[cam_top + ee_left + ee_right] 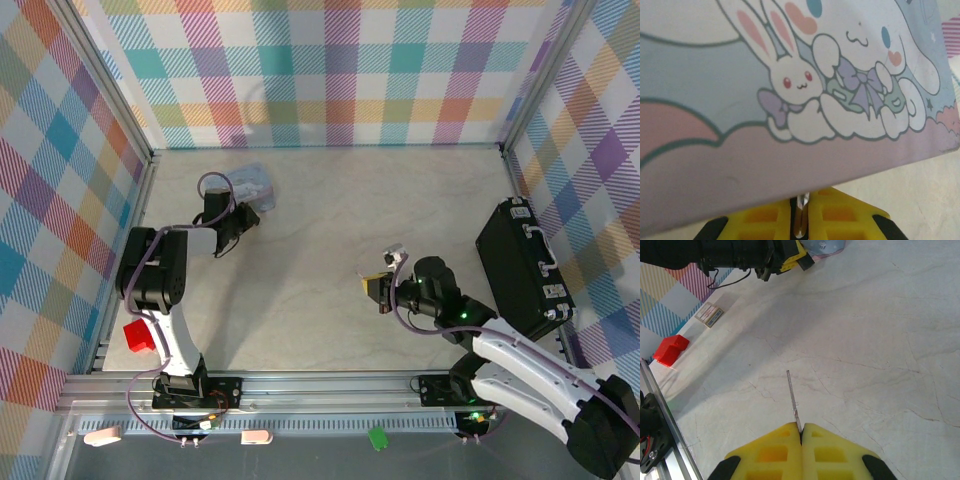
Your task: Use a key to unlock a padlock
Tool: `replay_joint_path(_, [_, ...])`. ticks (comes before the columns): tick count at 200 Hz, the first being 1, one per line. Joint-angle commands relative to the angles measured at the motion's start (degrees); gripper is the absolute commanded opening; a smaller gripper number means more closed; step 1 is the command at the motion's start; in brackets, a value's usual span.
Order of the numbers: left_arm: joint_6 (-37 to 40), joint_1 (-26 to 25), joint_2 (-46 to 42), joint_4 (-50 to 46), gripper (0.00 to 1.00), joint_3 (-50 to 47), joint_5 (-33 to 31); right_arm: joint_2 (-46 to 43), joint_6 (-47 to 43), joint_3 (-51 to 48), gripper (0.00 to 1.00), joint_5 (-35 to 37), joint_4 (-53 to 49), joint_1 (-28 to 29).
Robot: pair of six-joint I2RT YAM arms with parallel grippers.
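Pale marbled table boxed in by plaid walls, closed black case lying at the right edge, red block near left. Cartoon tin far left, contents hidden; left gripper just beside it, fingers squeezing a thin metal strip (padlock or not, cannot tell). Right gripper mid-table, jaws pressed onto the key, blade sticking forward over bare tabletop.

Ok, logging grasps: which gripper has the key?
The right gripper: the thin key juts from its shut yellow fingers, while the left gripper is at the cartoon tin.
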Motion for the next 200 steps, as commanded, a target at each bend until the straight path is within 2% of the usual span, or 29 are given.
replay_joint_path(1, [3.01, -1.33, -2.71, -11.39, 0.05, 0.80, 3.43, 2.29, 2.26, 2.14, 0.00, -1.05, 1.57, -0.08])
replay_joint_path(42, [4.82, -3.60, -6.65, -22.55, 0.02, 0.76, 7.84, 9.81, 7.06, 3.54, 0.00, -3.96, 4.56, -0.07])
replay_joint_path(78, [4.25, -6.66, -11.43, -27.63, 0.02, -2.72, 8.20, 16.87, 12.37, 3.73, 0.00, -6.47, 9.00, -0.11])
replay_joint_path(107, [1.67, -8.37, -14.76, -27.06, 0.02, -6.47, 12.14, 23.02, 16.94, 4.55, 0.00, -8.84, 12.13, 0.00])
replay_joint_path(144, [0.53, -11.69, -19.49, -29.29, 0.03, -8.71, 10.65, 30.47, 23.85, 4.74, 0.00, -12.83, 19.13, 0.10])
replay_joint_path(200, [-5.56, -14.37, -22.25, -27.00, 0.04, -10.82, 11.86, 37.53, 31.22, 5.59, 0.00, -16.01, 27.17, 0.83])
